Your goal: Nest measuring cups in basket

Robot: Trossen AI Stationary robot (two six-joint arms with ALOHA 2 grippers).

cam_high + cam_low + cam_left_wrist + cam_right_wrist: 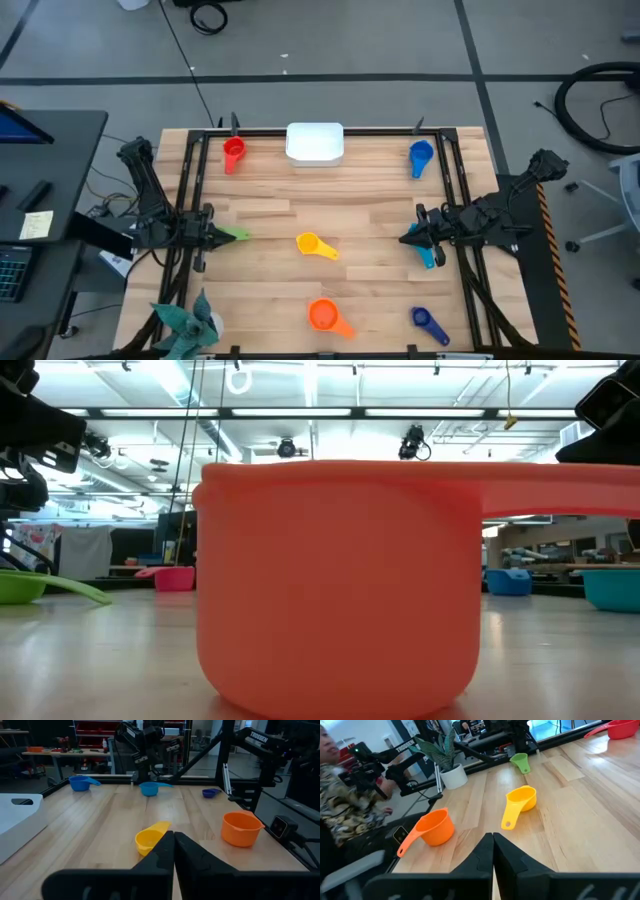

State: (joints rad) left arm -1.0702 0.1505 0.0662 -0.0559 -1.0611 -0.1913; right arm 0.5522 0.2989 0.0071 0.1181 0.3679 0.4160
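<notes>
Left gripper (238, 235) pinched shut at table (270, 290) edge, green cup (240, 234) at its tips | right gripper (404, 238) closed opposite, light-blue cup (428, 256) beside | yellow cup (309, 244) on bare wood between | white basket (315, 142) at far edge

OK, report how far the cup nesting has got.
Done: nothing; the basket looks empty. In hand: nothing; the left gripper and right gripper are shut at the table's sides. Left: all seven, scattered singly: red cup, green cup, yellow cup, orange cup, light blue cup, two dark blue cups.
</notes>
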